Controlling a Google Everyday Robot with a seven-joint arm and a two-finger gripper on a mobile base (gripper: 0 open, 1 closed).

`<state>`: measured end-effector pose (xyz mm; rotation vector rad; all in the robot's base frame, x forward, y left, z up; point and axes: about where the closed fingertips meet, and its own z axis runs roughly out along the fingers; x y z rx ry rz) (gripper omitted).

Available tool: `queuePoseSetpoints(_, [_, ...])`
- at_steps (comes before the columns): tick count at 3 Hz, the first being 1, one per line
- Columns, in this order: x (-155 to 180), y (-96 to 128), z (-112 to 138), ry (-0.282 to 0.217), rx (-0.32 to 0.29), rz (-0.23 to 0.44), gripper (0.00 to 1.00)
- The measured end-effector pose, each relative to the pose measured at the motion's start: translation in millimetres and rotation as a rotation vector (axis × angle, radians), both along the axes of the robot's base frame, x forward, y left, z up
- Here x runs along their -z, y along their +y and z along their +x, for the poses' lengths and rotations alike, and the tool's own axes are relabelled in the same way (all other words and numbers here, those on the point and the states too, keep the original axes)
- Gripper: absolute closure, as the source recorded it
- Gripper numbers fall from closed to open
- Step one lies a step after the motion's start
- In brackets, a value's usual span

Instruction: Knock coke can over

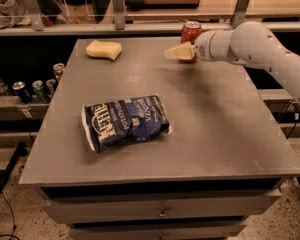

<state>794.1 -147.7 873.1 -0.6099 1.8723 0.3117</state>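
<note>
Matte grey tabletop (215,114) | red cylindrical coke can (191,31) upright — hand (177,52) close in front

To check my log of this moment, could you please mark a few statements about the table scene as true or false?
1. The can stands upright at the table's far edge. True.
2. The sponge lies at the table's far left. True.
3. The pincer is over the sponge. False: it is close in front of the can.
4. The bag lies on the floor. False: it lies on the table.
</note>
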Motion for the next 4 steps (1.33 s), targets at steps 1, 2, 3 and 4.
queuePoseSetpoints(1, [-0.3, 0.2, 0.3, -0.006, -0.003, 0.008, 0.41])
queuePoseSetpoints(2, [-1.7, -1.8, -0.3, -0.01, -0.004, 0.011, 0.64])
queuePoseSetpoints(3, [-3.0, -5.1, -1.9, -0.016, -0.009, 0.01, 0.87])
queuePoseSetpoints(4, [-10.6, -15.3, -3.8, -0.037, -0.021, -0.004, 1.0])
